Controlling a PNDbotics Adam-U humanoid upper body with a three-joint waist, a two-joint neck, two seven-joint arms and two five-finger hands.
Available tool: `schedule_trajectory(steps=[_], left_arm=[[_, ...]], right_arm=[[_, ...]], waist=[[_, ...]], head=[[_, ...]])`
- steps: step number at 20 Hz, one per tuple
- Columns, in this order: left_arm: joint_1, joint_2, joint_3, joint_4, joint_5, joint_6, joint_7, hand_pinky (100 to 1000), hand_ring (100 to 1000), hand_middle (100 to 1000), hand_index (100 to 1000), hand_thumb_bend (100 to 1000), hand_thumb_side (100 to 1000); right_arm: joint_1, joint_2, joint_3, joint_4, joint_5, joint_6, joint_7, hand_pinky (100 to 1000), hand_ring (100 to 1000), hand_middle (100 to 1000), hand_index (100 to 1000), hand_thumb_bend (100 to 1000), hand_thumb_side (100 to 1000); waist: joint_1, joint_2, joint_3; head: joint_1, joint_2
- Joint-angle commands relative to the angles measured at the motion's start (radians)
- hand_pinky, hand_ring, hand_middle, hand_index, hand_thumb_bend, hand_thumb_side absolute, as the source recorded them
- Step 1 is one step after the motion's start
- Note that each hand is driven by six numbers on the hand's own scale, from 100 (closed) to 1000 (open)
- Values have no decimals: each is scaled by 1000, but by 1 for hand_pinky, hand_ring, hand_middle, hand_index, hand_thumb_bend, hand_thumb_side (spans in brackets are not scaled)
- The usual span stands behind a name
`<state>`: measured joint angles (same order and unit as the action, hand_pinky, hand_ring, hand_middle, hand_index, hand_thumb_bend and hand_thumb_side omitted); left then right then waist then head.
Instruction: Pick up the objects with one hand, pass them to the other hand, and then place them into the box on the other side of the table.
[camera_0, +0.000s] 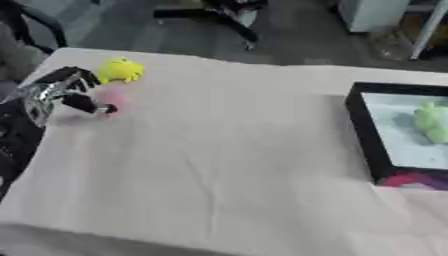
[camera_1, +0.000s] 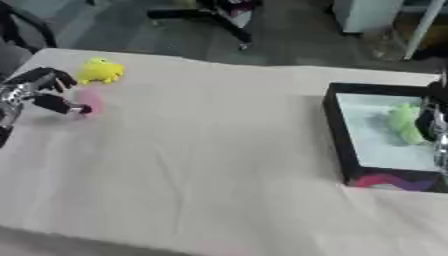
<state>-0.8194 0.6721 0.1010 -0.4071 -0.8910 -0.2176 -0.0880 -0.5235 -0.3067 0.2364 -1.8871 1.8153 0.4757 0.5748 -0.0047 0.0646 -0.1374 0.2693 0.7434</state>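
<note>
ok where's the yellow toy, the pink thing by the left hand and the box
yellow toy (camera_0: 120, 70): left eye view, middle of its body.
pink thing (camera_0: 114, 98): left eye view, its upper part, beside the left hand's fingers.
box (camera_0: 365, 131): left eye view, its black left wall.

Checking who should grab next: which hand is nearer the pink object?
Left. The left hand is right beside the pink object; the right hand is across the table, over the box.
</note>
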Motion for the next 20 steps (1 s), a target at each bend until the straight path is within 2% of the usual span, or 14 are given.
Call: schedule_trajectory(steps=[1,2,4,6,9,11,13,14,15,17,20], left_arm=[[-24,11,13,6,41,-18,21,778,630,620,727,560,411],[-23,7,13,8,60,-28,17,771,610,596,703,521,389],[-21,3,9,8,82,-34,18,709,514,485,586,359,260],[-17,0,9,-5,93,-29,43,670,457,413,507,251,176],[-11,3,13,-61,133,-34,73,670,446,396,489,210,162],[-7,12,2,-126,180,-59,47,676,449,400,493,205,164],[1,13,-24,-206,269,-99,-16,686,452,402,493,208,184],[6,10,-45,-248,334,-119,-60,692,454,401,494,206,196],[13,5,-70,-289,407,-136,-110,694,454,403,494,203,202],[26,-10,-140,-381,561,-157,-223,700,458,408,498,214,228],[35,-56,-248,-528,801,-116,-387,709,460,410,500,225,264]], right_arm=[[-24,-6,-1,-26,-8,6,-7,951,921,923,1000,100,160],[-26,-5,0,-27,-10,7,-7,949,921,923,1000,100,161],[-26,-4,0,-28,-12,9,-8,948,920,923,1000,100,162],[-25,-3,0,-28,-14,12,-9,948,920,923,1000,100,162],[-25,-3,4,-28,-18,11,-10,949,919,922,1000,100,159],[-29,0,21,-30,-29,-1,-9,959,919,922,1000,100,173],[-40,8,57,-34,-57,-28,-6,977,917,919,1000,106,219],[-49,13,80,-37,-75,-47,-5,1000,917,918,1000,220,336],[-61,19,103,-38,-95,-66,-3,1000,917,917,1000,173,275],[-94,34,154,-41,-141,-109,2,1000,917,917,1000,228,313],[-151,61,221,-27,-201,-171,18,1000,925,920,1000,301,318]], waist=[[0,-4,-4],[-2,-1,-6],[-3,1,-9],[-4,2,-11],[-2,-1,-10],[1,-5,-7],[6,-11,0],[8,-15,4],[10,-18,7],[11,-24,13],[11,-32,21]], head=[[8,-18],[10,-20],[12,-23],[11,-22],[7,-17],[2,-11],[-13,-2],[-22,2],[-30,5],[-46,8],[-67,11]])
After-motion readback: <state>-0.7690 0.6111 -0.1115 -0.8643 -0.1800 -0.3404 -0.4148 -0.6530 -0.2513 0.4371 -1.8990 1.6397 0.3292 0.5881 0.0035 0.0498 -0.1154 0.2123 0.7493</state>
